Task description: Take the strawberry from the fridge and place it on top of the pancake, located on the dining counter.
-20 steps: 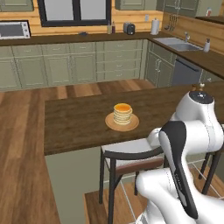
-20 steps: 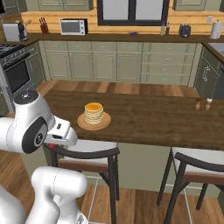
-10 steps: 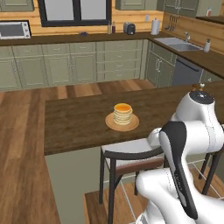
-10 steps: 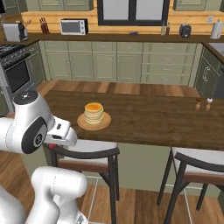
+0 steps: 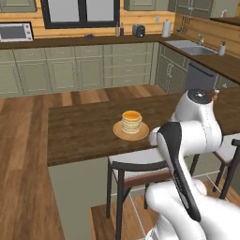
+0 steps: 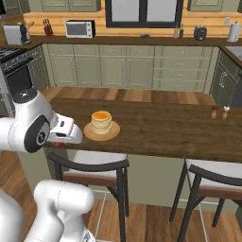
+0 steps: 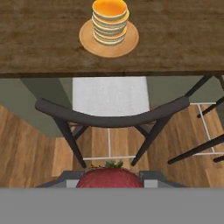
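Wood, matt paint and a few glossy surfaces in a rendered kitchen.
The table (image 5: 84,129) top is dark, grained wood with a matt finish; the floor (image 5: 23,154) is lighter, plank wood. The pancake (image 7: 110,22) looks soft and matt on a smooth wooden-looking plate (image 7: 127,45). The stool (image 7: 109,114) has a dark smooth frame and pale cloth-like seat. The strawberry (image 7: 109,176) is red, finely dimpled. The robot arm (image 6: 33,127) is glossy white plastic.

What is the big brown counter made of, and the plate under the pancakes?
The dining counter looks like dark wood with a matte finish: grain streaks run along its top. The plate under the pancake looks like pale smooth wood, though it could be plastic or ceramic.
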Controlling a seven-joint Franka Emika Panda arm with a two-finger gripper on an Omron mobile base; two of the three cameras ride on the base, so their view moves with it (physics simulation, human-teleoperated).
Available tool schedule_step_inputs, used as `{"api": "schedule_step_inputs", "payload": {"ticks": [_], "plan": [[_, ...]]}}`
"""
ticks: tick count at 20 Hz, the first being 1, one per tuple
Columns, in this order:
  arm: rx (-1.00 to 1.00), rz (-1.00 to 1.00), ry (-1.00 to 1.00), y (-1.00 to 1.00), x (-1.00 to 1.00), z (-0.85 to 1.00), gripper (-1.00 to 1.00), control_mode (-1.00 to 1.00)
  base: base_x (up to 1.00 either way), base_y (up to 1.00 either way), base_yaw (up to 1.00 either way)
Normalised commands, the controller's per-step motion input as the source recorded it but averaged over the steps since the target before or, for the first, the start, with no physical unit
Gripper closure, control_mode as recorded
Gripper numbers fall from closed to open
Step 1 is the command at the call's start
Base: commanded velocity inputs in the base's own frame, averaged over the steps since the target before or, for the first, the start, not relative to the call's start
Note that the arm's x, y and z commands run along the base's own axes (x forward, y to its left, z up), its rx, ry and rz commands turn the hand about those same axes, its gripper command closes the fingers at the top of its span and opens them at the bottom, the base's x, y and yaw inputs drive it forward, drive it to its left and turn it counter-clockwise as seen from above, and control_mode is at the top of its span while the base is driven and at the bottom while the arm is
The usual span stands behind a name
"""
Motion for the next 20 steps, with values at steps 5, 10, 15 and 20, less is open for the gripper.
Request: {"api": "schedule_step_inputs", "payload": {"ticks": [5,10,15,20], "plan": [[-0.02,0.03,0.00,0.11,1.00,0.45,1.00,-1.00,0.00,0.00,0.00],[-0.01,0.00,0.00,0.03,1.00,0.07,1.00,-1.00,0.00,0.00,0.00],[0.07,0.02,0.08,-0.14,1.00,-0.17,1.00,-1.00,0.00,0.00,0.00],[0.08,0.08,0.18,-0.12,1.00,-0.09,1.00,-1.00,0.00,0.00,0.00]]}}
